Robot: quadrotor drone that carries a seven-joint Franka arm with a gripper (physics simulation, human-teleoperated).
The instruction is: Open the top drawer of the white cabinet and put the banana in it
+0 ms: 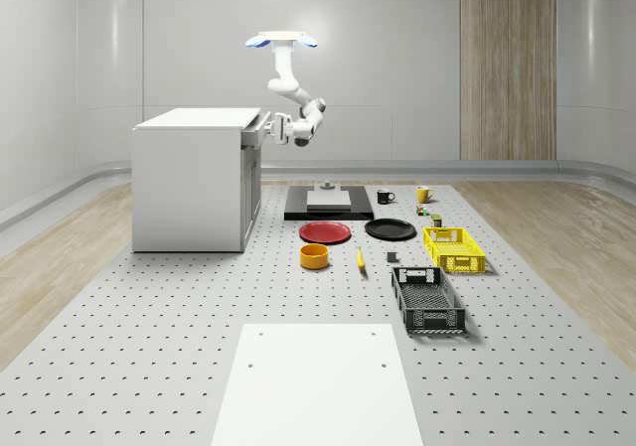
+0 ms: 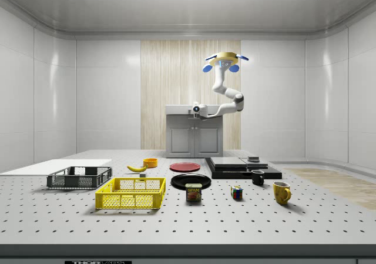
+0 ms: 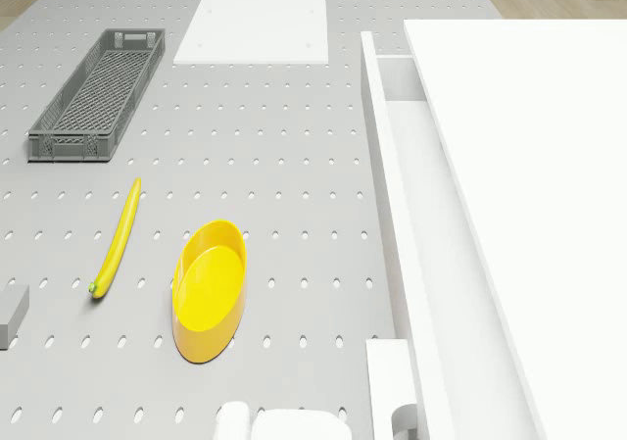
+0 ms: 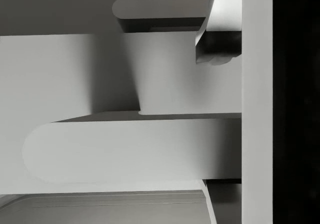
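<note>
The white cabinet (image 1: 191, 178) stands on the perforated table (image 1: 149, 347) at the whole-scene view's left, and its top drawer (image 3: 411, 254) is pulled partly out, its long inside showing in the drone view beside the cabinet's flat top. The drone (image 1: 282, 40) hovers above and just off the cabinet's front, over the table strip between the cabinet and the black platform (image 1: 328, 204). Its arm (image 1: 288, 83) bends down and back toward the cabinet, bringing the gripper (image 1: 270, 129) level with the drawer front. In the wrist view the drawer handle (image 4: 130, 151) runs as a broad rounded bar straight across in front of the camera, with one finger (image 4: 220, 47) right beside the drawer face; whether the claw is clamped on the handle or standing apart from it cannot be told. The banana (image 1: 360, 259) lies flat on the table, well apart from the cabinet, between the yellow bowl (image 1: 315, 256) and the dark grey crate (image 1: 427, 301). In the drone view it lies just beside the bowl without touching it.
</note>
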